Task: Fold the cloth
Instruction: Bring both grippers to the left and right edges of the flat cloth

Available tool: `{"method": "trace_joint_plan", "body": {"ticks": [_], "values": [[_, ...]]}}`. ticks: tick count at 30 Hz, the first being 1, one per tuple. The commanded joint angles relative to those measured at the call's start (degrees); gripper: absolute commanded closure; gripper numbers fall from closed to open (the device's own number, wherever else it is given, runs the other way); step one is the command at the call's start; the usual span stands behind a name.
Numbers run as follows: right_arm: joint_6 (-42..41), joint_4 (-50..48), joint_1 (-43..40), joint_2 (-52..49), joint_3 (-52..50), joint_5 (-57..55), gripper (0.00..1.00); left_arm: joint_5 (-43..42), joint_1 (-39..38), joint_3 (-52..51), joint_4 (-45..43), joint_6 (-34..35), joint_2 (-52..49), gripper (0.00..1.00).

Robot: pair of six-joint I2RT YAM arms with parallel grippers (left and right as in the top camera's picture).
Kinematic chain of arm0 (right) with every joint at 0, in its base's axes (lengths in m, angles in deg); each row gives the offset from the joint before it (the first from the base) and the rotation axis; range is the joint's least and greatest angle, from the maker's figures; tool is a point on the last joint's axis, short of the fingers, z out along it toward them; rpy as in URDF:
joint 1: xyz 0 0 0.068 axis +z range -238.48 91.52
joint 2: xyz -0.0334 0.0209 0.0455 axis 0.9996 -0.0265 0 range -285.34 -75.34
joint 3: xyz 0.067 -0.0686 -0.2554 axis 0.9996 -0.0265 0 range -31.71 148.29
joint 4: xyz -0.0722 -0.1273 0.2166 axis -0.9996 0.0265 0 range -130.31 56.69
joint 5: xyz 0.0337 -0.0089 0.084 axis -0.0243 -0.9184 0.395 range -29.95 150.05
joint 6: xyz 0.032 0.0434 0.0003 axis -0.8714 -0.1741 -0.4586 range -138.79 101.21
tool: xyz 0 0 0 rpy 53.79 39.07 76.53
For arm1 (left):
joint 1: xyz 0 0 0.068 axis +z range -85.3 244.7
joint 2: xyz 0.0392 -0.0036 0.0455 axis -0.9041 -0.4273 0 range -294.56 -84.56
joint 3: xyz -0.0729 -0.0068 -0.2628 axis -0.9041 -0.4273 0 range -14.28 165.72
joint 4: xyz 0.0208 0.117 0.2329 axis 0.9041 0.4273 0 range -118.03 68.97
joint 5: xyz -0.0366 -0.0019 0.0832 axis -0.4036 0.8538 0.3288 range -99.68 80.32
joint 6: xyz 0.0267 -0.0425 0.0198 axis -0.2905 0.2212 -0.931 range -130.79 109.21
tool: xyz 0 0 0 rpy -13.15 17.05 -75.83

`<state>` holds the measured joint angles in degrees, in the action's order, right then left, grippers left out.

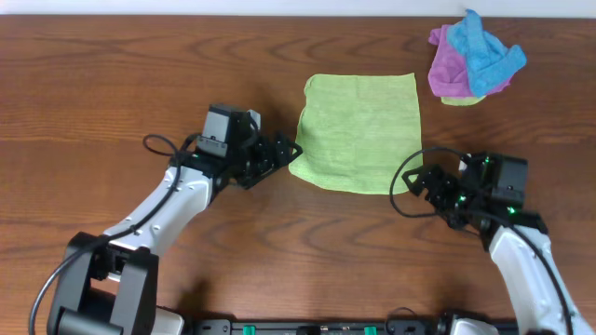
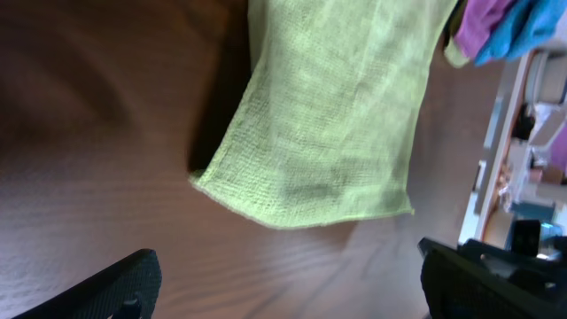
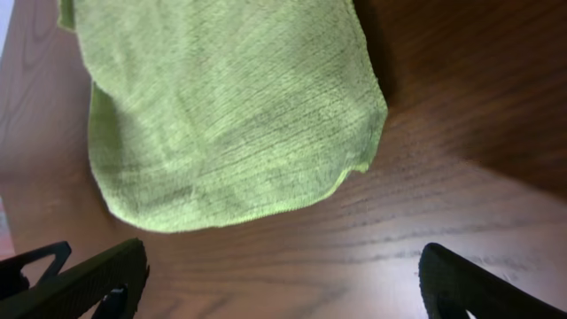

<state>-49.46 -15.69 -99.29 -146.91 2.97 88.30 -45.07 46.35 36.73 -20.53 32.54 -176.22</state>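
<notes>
The lime-green cloth [image 1: 358, 132] lies flat on the wooden table, a bit right of centre, with its near edge slightly curled. It also shows in the left wrist view [image 2: 328, 115] and in the right wrist view [image 3: 221, 106]. My left gripper [image 1: 291, 152] is open and empty, just left of the cloth's near left corner. My right gripper [image 1: 416, 181] is open and empty, just right of the near right corner. In both wrist views the fingers are spread wide over bare wood, short of the cloth's edge. No white tag is visible.
A heap of a purple cloth [image 1: 449, 65] and a bright blue cloth [image 1: 484, 51] lies at the back right, with a strip of another green cloth under it. The table's far edge runs along the top of the overhead view.
</notes>
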Motion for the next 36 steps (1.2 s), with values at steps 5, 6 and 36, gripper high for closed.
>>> {"method": "trace_joint_plan", "body": {"ticks": [5, 6, 36], "values": [[-3.17, -3.13, -0.26, -5.09, 0.0, 1.97, 0.03, 4.22, -1.22, -0.22, -5.18, 7.23, -6.54, 0.05], [-3.17, -3.43, -0.26, -5.22, 0.0, 1.97, 0.03, 4.22, -1.22, -0.22, -5.73, 7.69, -7.13, 0.05], [-6.16, -9.44, -0.26, -11.3, 0.0, -1.29, 0.09, 2.45, -6.97, -0.22, -20.0, 19.96, -17.75, 0.21]]}}
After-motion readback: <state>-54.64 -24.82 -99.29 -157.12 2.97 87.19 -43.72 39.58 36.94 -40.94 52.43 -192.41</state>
